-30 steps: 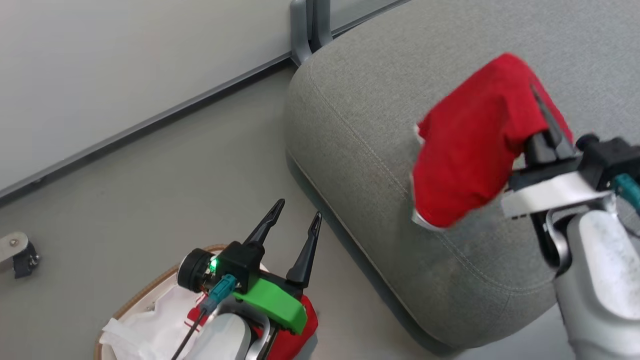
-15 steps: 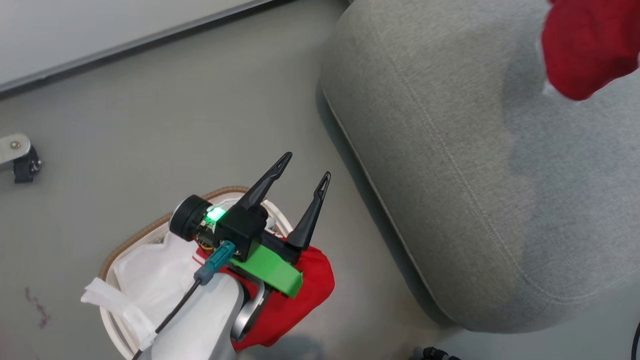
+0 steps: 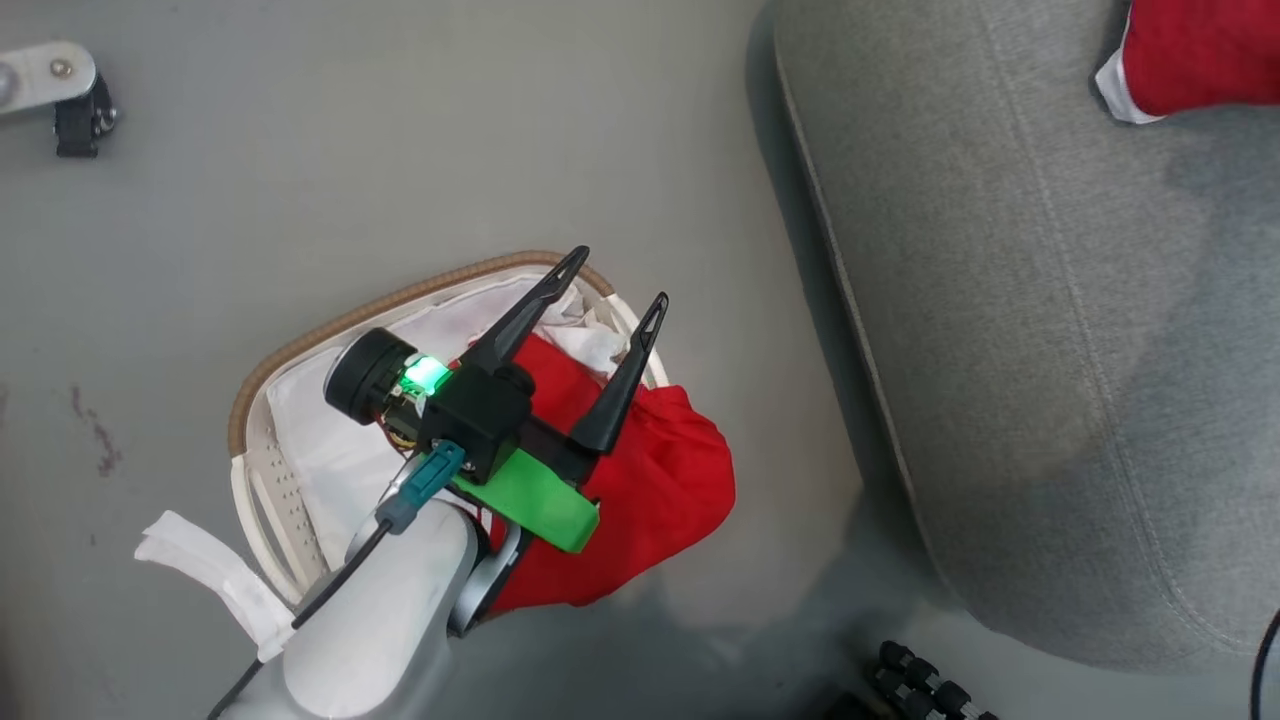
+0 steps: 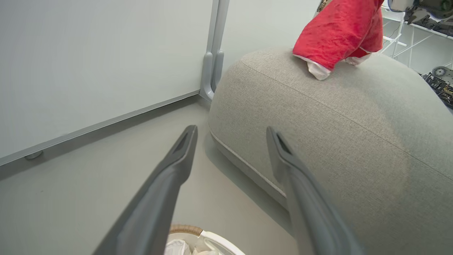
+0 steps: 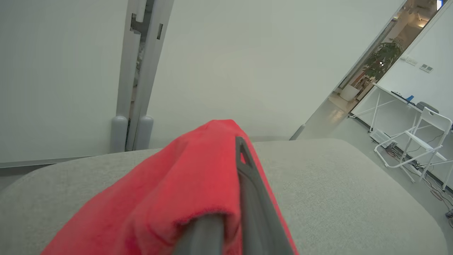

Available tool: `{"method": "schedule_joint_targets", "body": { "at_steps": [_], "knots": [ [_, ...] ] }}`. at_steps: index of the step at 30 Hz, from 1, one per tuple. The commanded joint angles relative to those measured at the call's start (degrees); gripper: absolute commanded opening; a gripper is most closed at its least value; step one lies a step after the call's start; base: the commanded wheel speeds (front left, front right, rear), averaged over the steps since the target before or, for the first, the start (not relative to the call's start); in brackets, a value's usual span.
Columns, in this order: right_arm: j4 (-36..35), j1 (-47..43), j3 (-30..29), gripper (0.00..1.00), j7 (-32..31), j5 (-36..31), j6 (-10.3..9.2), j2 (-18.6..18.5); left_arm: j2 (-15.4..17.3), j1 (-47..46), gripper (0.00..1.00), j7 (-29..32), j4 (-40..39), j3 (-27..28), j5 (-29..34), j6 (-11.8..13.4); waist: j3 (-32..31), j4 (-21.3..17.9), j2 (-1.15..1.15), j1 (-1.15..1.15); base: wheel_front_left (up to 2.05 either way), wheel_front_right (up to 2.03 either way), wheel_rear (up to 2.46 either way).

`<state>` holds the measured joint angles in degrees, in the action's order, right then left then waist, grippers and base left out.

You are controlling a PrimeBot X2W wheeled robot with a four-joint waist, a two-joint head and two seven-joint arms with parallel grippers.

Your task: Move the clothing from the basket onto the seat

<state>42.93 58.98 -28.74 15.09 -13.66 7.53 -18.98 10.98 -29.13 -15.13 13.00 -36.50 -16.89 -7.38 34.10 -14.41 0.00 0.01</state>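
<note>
On the floor stands the white basket [image 3: 262, 478] with its brown woven rim, and red clothing [image 3: 660, 500] spills over its right side. My left gripper [image 3: 618, 278] hovers open above the basket, nothing between its fingers. The grey seat [image 3: 1050, 300] lies to the right. A second red garment [image 3: 1200, 50] with a white cuff hangs at the seat's far part, its cuff touching the cushion in the left wrist view [image 4: 336, 33]. My right gripper [image 5: 237, 141] is shut on that garment, which drapes over its fingers above the seat [image 5: 336, 198].
A white liner cloth [image 3: 330, 420] fills the basket and a strip of it trails onto the floor. A caster [image 3: 60, 90] sits at the upper left. Black cable links [image 3: 925, 685] lie by the seat's near corner. A wall panel and post [image 4: 212, 53] stand behind the seat.
The head camera has tilted down toward the basket, so the whole picture shifted. The garment held by my right gripper has come down until its cuff rests on the seat.
</note>
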Motion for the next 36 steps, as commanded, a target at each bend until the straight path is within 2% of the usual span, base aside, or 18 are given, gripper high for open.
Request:
{"method": "schedule_joint_targets", "body": {
  "at_steps": [1, 2, 3, 5, 6, 12, 20, 29, 36],
  "knots": [
    [0.32, -1.74, -1.37, 0.00, 0.11, -0.42, -0.08, 1.02, 0.55, -1.42, 1.00, -0.03, 0.02, 0.28, -0.07, -0.14, 3.77, 3.10, 0.00, -0.01, 0.00, 0.00, 0.00],
    [0.45, -2.56, -2.16, 0.03, 0.12, -0.61, -0.08, 1.67, 0.51, -1.49, 1.00, -0.03, 0.13, 0.28, -0.15, -0.14, 3.77, 3.13, 0.00, -0.01, 0.00, 0.00, 0.00],
    [0.34, -3.57, -3.11, 0.16, 0.12, -0.57, -0.08, 2.55, 0.50, -1.50, 1.00, -0.03, 0.32, 0.27, -0.29, -0.14, 3.59, 3.15, 0.00, -0.01, 0.00, 0.00, 0.00],
    [-0.36, -5.89, -4.74, 0.49, 0.11, -0.42, -0.08, 3.84, 0.33, -1.47, 1.00, -0.03, 0.75, 0.46, -0.51, -0.14, 3.05, 3.01, 0.00, -0.01, 0.00, 0.00, 0.00],
    [-0.58, -7.11, -5.30, 1.00, 0.12, -0.35, -0.08, 4.41, 0.23, -1.39, 1.00, -0.03, 0.96, 0.56, -0.54, -0.14, 2.71, 2.89, 0.00, -0.01, 0.00, 0.00, 0.00],
    [-2.55, -15.37, -7.42, 1.00, 0.12, 1.72, -0.08, 7.07, -0.41, 0.40, 1.00, -0.03, 2.06, 1.12, -0.46, -0.14, -0.87, 1.59, 0.00, -0.01, 0.00, 0.00, 0.00],
    [-9.37, -24.89, -3.96, 1.00, 0.11, 5.12, -0.08, 8.43, -2.06, 3.22, 1.00, -0.03, 3.50, 2.72, -0.29, -0.14, -6.91, -0.05, 0.00, -0.01, 0.00, 0.00, 0.00],
    [-15.44, -29.77, 5.67, 1.00, 0.11, 9.14, -0.08, 7.65, -4.40, 7.49, 1.00, -0.03, 5.43, 5.19, -0.02, -0.14, -14.25, 1.05, 0.00, -0.01, 0.00, 0.00, 0.00],
    [-18.54, -31.75, 15.45, 1.00, 0.11, 11.40, -0.08, 7.92, -5.88, 10.99, 1.00, -0.04, 7.50, 9.15, 0.49, -0.14, -19.36, 4.69, 0.00, -0.01, 0.00, 0.00, 0.00]
  ]
}}
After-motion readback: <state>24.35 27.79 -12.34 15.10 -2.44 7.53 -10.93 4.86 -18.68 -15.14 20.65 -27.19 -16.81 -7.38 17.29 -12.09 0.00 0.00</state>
